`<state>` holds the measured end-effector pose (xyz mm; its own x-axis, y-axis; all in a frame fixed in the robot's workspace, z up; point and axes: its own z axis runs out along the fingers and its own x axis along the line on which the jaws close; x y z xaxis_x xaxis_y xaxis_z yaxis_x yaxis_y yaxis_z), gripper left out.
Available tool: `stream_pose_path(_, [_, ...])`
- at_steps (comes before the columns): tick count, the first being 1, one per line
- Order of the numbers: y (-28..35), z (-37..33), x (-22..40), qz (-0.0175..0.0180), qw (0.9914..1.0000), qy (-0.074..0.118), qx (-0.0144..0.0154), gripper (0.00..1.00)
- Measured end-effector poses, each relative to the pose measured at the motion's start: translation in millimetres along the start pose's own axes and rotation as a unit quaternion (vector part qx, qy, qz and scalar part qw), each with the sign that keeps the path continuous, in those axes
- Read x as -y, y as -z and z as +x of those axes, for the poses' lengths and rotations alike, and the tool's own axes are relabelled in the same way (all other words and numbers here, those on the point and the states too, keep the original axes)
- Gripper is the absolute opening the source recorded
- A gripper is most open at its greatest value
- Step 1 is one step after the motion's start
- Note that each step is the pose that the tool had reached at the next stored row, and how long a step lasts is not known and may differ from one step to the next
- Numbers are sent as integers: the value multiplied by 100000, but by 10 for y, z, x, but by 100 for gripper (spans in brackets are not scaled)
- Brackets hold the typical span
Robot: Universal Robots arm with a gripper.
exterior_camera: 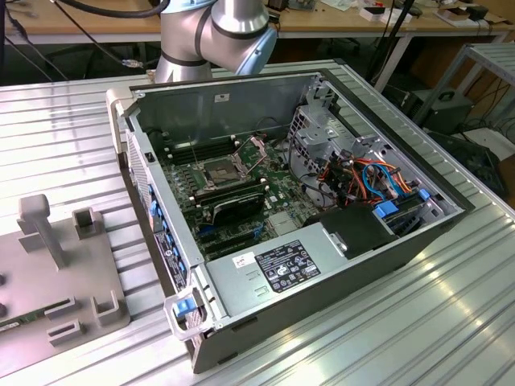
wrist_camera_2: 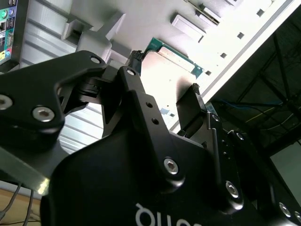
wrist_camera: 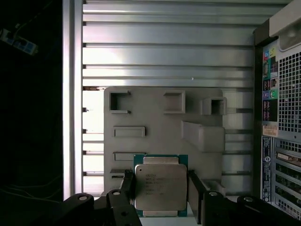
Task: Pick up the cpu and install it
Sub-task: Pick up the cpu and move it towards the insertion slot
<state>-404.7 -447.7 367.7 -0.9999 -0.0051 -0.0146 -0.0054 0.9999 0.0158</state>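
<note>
CPU hangs gripped between the two black fingers, above the grey fixture plate rather than inside the machine; the surroundings suggest why. A ribbed metal bench carries everything; on it, mid exterior view, the computer case lies on its side with the panel off, presumably so the board faces up for a reach from above; the arm rises at twelve o'clock of the case. At eight o'clock of the case sits the fixture plate, its moulded pockets apparently meant to keep parts at known spots. On the board, toward ten o'clock of the case's middle, the dark square socket looks empty; its metal frame stands swung up, seemingly ready to receive the chip. In both wrist views the fingers are closed on opposite edges of the CPU, its dull metal top level and toward the first wrist camera; I judge that this edge hold spares the underside contacts and keeps it flat.
</note>
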Motion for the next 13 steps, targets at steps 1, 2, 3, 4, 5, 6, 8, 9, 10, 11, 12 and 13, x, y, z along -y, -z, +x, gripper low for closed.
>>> stream_pose_path(1, [0, -15, 0, 0, 100000, 1, 2, 55])
stream_pose_path(2, [-1, -28, 0, 0, 100000, 1, 2, 55])
stream_pose_path(3, [-1, -48, 0, 0, 100000, -2, 1, 55])
stream_pose_path(4, [-1, -61, 0, -2, 100000, -4, 2, 55])
stream_pose_path(5, [-2, -80, 0, -3, 100000, -2, 2, 55])
stream_pose_path(6, [-2, -92, 0, -3, 100000, -1, 5, 55])
stream_pose_path(8, [-3, -126, 1, -5, 100000, -2, 7, 55])
stream_pose_path(9, [-3, -139, 1, -5, 100000, -3, 7, 55])
stream_pose_path(10, [-3, -152, 1, -3, 100000, -3, 3, 55])
stream_pose_path(11, [-3, -166, 1, -2, 100000, -4, 2, 55])
stream_pose_path(12, [-3, -184, 1, 0, 100000, -2, 2, 55])
stream_pose_path(13, [-3, -198, 1, 0, 100000, -2, 1, 55])
